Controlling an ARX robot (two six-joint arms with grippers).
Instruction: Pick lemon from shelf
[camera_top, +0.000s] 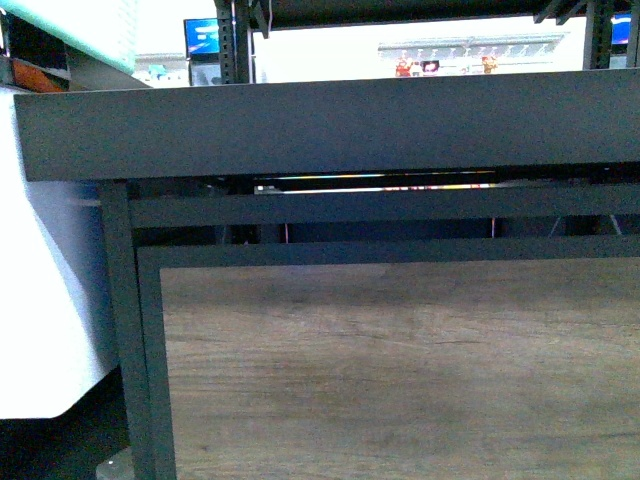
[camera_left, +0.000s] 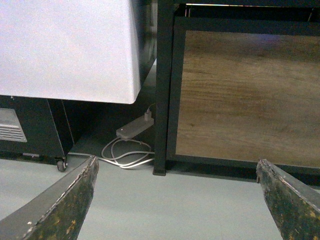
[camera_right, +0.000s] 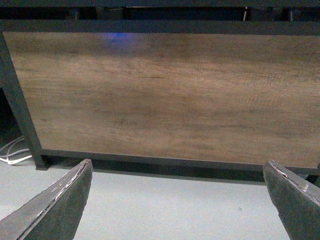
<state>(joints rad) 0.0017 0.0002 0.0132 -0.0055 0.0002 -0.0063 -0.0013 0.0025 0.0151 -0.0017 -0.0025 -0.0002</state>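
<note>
At floor level before the black shelf, the left gripper and right gripper are each spreading their fingers wide, holding nothing. Its wood-grain front panel is filling the front view, and the raised rim is hiding the deck top, so the lemon is lying out of sight. Alongside, a white freezer is standing above a power strip and coiled cable on grey floor.

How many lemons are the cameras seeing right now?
0. No view shows a lemon. The front view faces the rim of the shelf side-on, so anything lying on its deck is hidden. The left hand and right hand, both open, face its wood-grain panel.
</note>
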